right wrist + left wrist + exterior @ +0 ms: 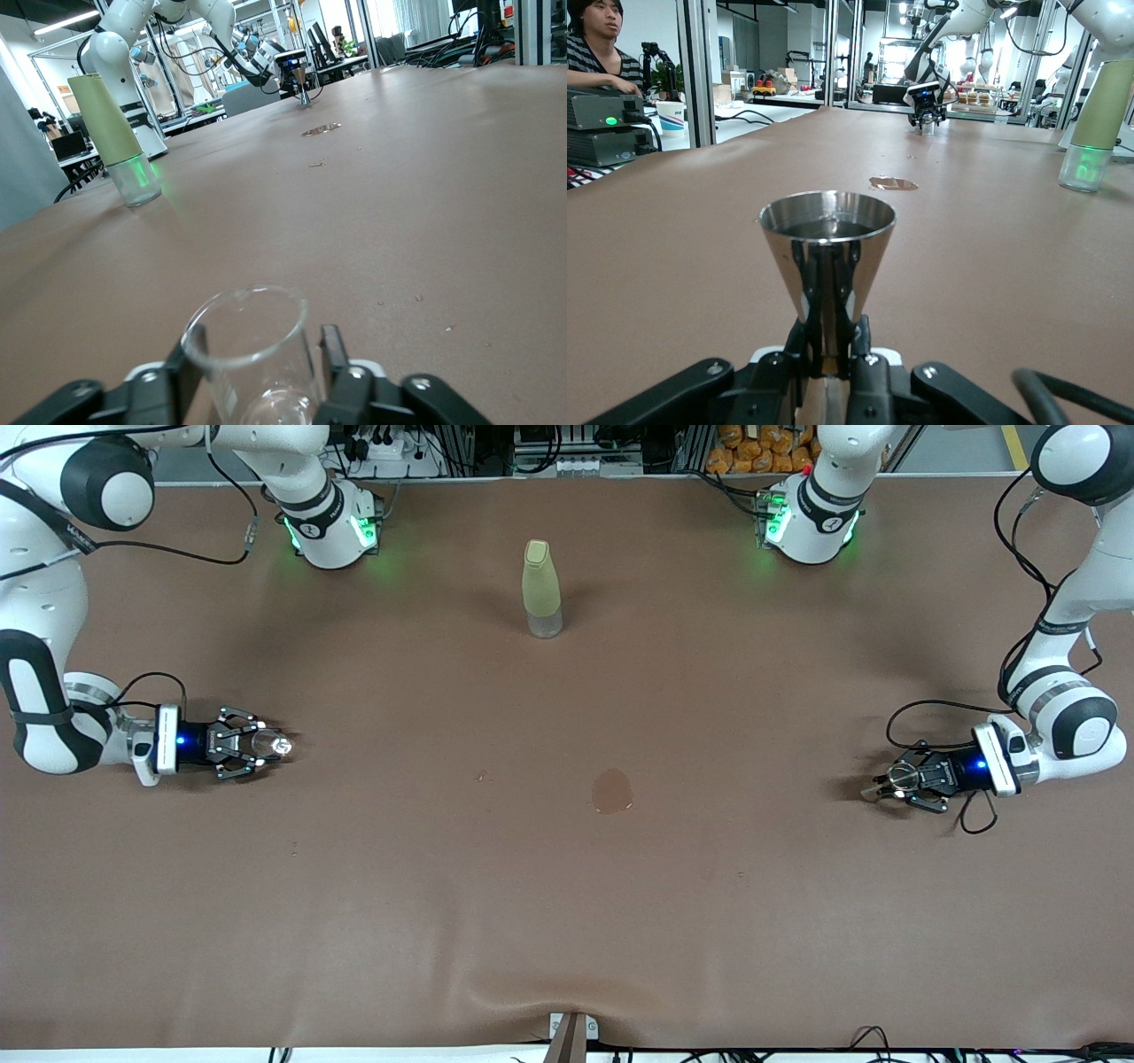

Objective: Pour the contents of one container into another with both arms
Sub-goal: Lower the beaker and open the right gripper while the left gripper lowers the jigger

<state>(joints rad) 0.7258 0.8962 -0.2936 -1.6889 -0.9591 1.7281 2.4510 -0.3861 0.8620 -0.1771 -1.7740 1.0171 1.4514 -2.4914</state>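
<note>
Brown desk (567,886), bottle (541,589) at 12 o'clock. Right hand (252,746) at 9 o'clock, clenched on glass cup (268,744). Left hand (895,784) at 3 o'clock, grasping jigger (897,779) upright.

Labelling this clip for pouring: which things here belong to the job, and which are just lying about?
Part of the job:
- glass cup, held in the right gripper
- silver jigger, held in the left gripper

Lying about:
- yellow-green bottle, standing between the arm bases
- dark spill patch, mid-table

Jigger's (827,266) lower cone hidden by left tool (828,363).
</note>
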